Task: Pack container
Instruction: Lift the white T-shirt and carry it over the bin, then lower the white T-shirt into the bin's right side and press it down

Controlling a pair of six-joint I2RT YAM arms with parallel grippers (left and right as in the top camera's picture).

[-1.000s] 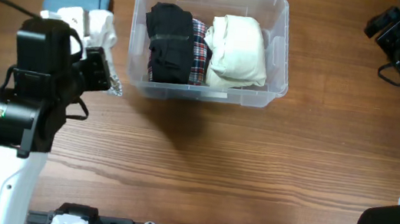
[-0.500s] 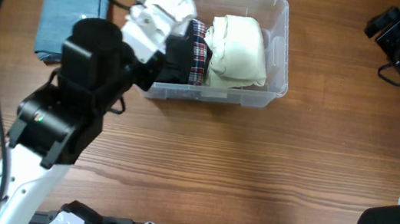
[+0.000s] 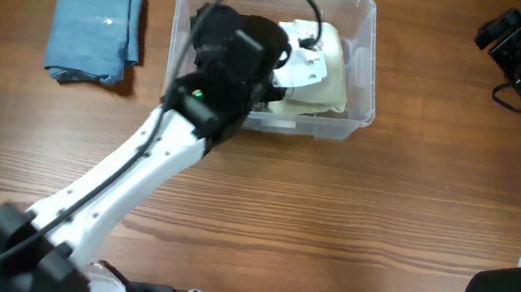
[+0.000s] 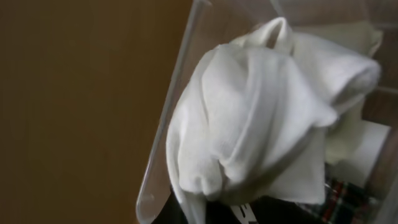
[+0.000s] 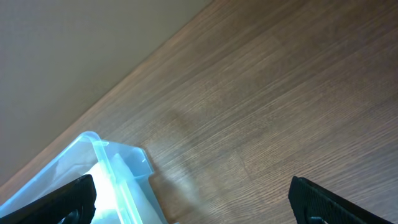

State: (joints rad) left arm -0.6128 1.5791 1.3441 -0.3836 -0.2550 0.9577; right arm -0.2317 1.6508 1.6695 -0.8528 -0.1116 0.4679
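The left arm (image 3: 124, 184) reaches from the near edge of the bench (image 3: 350, 229) across to the container (image 3: 367, 39), which stands on the far middle of the bench; the left gripper (image 3: 302, 61) hangs above the container, over the cream garment (image 3: 323, 92); the arm covers it from above and its own wrist view shows no fingertips, but it is clenched. That wrist view is filled by bunched pale cloth hanging from the left gripper above the container; a strip of plaid cloth (image 4: 339, 196) shows under it. Farther left, well apart from the container, a folded blue cloth (image 3: 94, 28) lies flat on the bench. At the far right corner the right gripper (image 3: 507, 37) hangs released; its fingers (image 5: 68, 202) stand wide apart with nothing between them, above bare wood, with a corner of the container in its lower left view.
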